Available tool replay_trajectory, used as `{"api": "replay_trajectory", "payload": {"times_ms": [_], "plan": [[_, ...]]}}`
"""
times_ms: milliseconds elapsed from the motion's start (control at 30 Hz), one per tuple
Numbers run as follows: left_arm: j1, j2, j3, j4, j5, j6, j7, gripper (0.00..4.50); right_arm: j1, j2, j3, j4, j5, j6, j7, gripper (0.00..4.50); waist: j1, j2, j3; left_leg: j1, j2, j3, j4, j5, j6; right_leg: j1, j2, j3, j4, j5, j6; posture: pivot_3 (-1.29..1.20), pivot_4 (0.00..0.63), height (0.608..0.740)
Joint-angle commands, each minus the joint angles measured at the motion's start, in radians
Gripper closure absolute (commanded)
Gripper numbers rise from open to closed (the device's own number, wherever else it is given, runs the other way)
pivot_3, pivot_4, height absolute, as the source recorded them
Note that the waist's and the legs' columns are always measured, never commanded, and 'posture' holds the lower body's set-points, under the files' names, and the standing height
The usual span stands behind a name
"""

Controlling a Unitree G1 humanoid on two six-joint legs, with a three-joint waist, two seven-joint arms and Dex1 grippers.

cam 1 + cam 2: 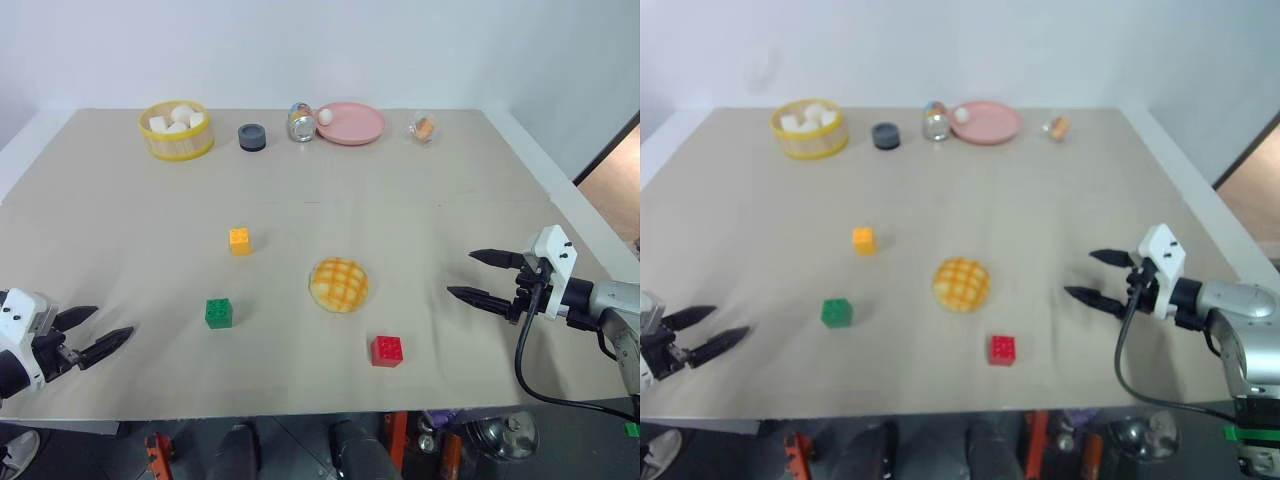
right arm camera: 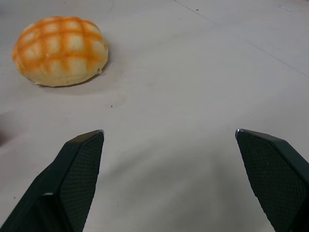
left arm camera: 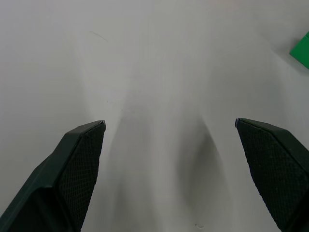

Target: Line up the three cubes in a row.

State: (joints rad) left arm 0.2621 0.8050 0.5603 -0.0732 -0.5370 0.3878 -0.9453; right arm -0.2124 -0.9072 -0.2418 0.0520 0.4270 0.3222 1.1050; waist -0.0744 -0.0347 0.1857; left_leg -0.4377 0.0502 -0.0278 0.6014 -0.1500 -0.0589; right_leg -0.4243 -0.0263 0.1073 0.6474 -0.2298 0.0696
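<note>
Three small studded cubes lie apart on the beige table. The yellow-orange cube (image 1: 239, 241) sits left of centre, the green cube (image 1: 218, 313) nearer the front left, and the red cube (image 1: 386, 350) at the front, right of centre. My left gripper (image 1: 107, 330) hovers open at the front left, well left of the green cube, whose corner (image 3: 301, 50) shows in the left wrist view. My right gripper (image 1: 482, 276) stands open at the right, empty, its fingers pointing toward the bun.
A round yellow criss-cross bun (image 1: 338, 284) lies between the cubes. Along the back edge stand a yellow basket (image 1: 176, 143) of white lumps, a dark round lid (image 1: 252, 136), a tin can (image 1: 301, 122), a pink plate (image 1: 355, 124) and a small clear wrapped item (image 1: 424, 128).
</note>
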Motion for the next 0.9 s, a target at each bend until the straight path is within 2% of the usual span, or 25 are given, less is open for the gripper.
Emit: {"api": "replay_trajectory", "payload": {"times_ms": [33, 200, 367, 500, 667, 900], "plan": [[-0.033, -0.022, 0.025, -0.006, -0.019, -0.038, 0.007, 0.05, -0.046, 0.017, 0.0, 0.003, 0.003, -0.01, -0.013, 0.0, 0.0, 0.0, 0.0, 0.0, 0.0, 0.0, 0.0, 0.0, 0.0, 0.0, 0.0, 0.0, 0.0, 0.0, 0.0, 0.0, 0.15, 0.74], [-0.087, -0.045, 0.008, 0.016, -0.036, -0.067, -0.03, 0.05, -0.071, 0.045, 0.014, 0.014, -0.001, -0.016, -0.021, 0.0, 0.0, 0.0, 0.0, 0.001, 0.0, 0.0, 0.001, 0.0, 0.0, 0.001, 0.001, 0.0, 0.001, 0.002, 0.0, 0.0, 0.15, 0.74], [-0.11, -0.005, -0.016, 0.049, -0.034, -0.079, -0.116, 0.05, -0.078, 0.052, 0.015, 0.021, -0.008, -0.038, -0.032, 0.0, 0.0, 0.0, 0.0, 0.0, 0.001, 0.001, 0.001, 0.0, 0.0, 0.0, 0.001, 0.001, 0.001, 0.001, 0.001, 0.0, 0.15, 0.74], [-0.251, 0.049, -0.051, 0.036, -0.082, -0.055, -0.191, 0.05, -0.187, 0.06, 0.091, 0.011, -0.019, -0.021, -0.007, 0.0, -0.001, 0.0, 0.0, 0.0, 0.001, 0.001, 0.002, 0.0, 0.001, 0.0, 0.001, 0.001, 0.002, 0.002, 0.0, 0.0, 0.15, 0.74], [-0.424, 0.093, -0.174, -0.049, -0.112, 0.031, -0.217, 0.05, -0.346, 0.106, 0.204, 0.05, -0.032, -0.007, 0.059, 0.0, -0.001, 0.0, 0.0, 0.001, 0.001, 0.001, 0.003, 0.002, 0.002, 0.001, 0.002, 0.001, 0.002, 0.006, 0.0, 0.0, 0.15, 0.74], [-0.535, 0.068, -0.372, -0.187, -0.118, 0.105, -0.236, 0.05, -0.45, 0.198, 0.356, 0.143, -0.11, -0.09, 0.158, 0.0, -0.001, 0.0, 0.0, 0.0, 0.001, 0.0, 0.001, 0.001, 0.002, 0.0, 0.003, 0.001, 0.002, 0.004, 0.006, 0.0, 0.15, 0.74]]}}
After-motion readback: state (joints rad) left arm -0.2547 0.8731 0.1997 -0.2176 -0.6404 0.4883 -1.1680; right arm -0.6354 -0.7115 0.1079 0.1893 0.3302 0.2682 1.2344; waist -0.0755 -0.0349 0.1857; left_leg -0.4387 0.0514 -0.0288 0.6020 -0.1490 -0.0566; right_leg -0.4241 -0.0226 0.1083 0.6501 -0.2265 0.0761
